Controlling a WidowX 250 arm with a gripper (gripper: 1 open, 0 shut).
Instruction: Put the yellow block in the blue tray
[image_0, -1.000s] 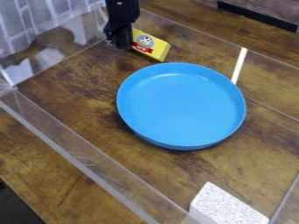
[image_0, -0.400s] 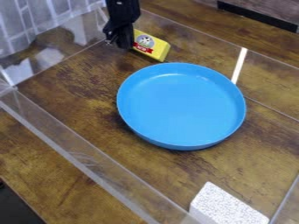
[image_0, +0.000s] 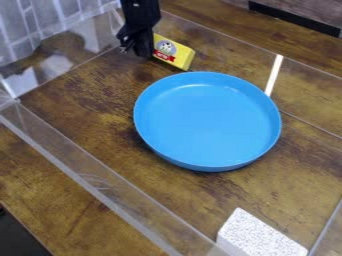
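The yellow block (image_0: 173, 51) lies on the wooden table near the back, its red-and-white label facing up. Just left of it hangs my black gripper (image_0: 132, 44), fingers pointing down, close beside the block's left end. The fingers look closed together with nothing between them; whether they touch the block I cannot tell. The blue tray (image_0: 163, 133) sits in the middle of the table, in front and to the right of the block, with nothing in it.
Clear plastic walls (image_0: 80, 170) run along the left and front sides of the table. A white strip (image_0: 274, 74) lies right of the tray's rear rim. A speckled grey pad (image_0: 258, 235) sits at the front right corner.
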